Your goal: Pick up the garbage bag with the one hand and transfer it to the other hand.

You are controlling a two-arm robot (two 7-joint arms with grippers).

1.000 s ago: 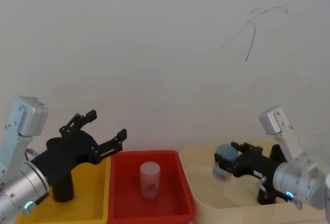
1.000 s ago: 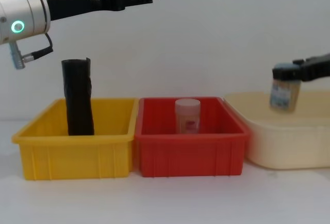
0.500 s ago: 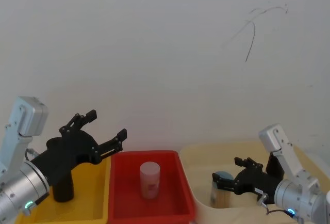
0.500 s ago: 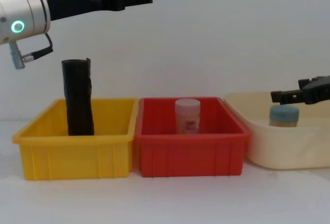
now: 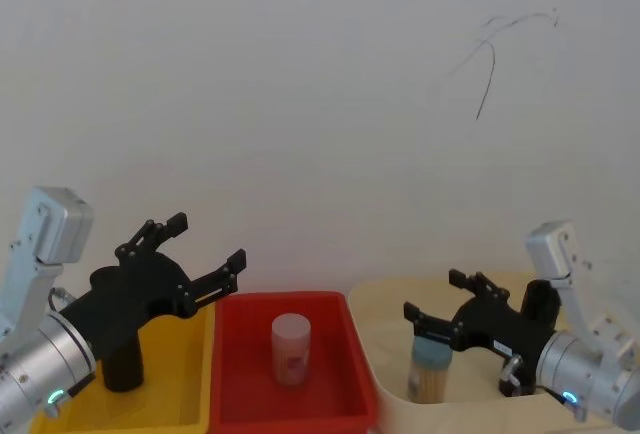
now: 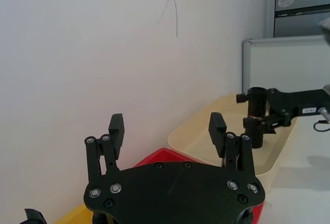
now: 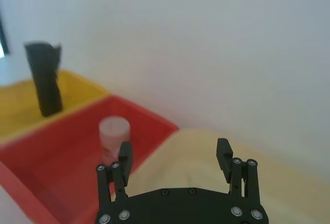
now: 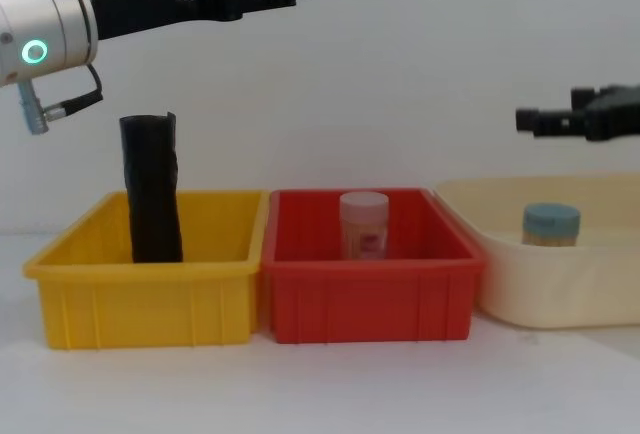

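Plain white wall (image 5: 300, 104) with a thin dark scrawl (image 5: 490, 59) upper right, above a white surface (image 8: 320, 384).

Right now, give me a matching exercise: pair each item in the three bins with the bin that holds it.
Things:
1. garbage bag
2. white jar
3. blue-lidded jar

Places:
A. cream bin
B. yellow bin
C. red bin

Pairs: 1-B, 2-C, 3-A
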